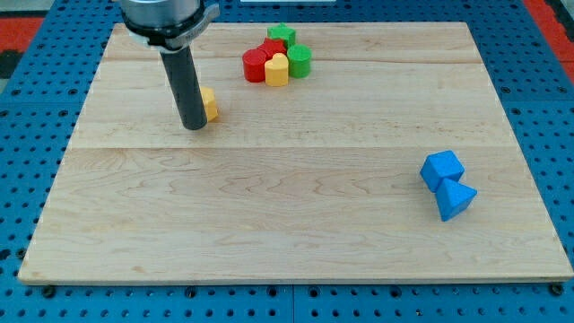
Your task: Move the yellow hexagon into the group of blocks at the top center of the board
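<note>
The yellow hexagon is touched on its left by my tip — no claw is fitted. A rightward, upward push toward the top-centre group is called for.

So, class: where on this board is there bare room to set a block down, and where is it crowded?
Bare: the wide stretch of board between my tip and the blue blocks, and the whole bottom strip. Crowded: top centre, where the red, yellow heart and green blocks bunch, and where the yellow hexagon sits against my tip's right.
</note>
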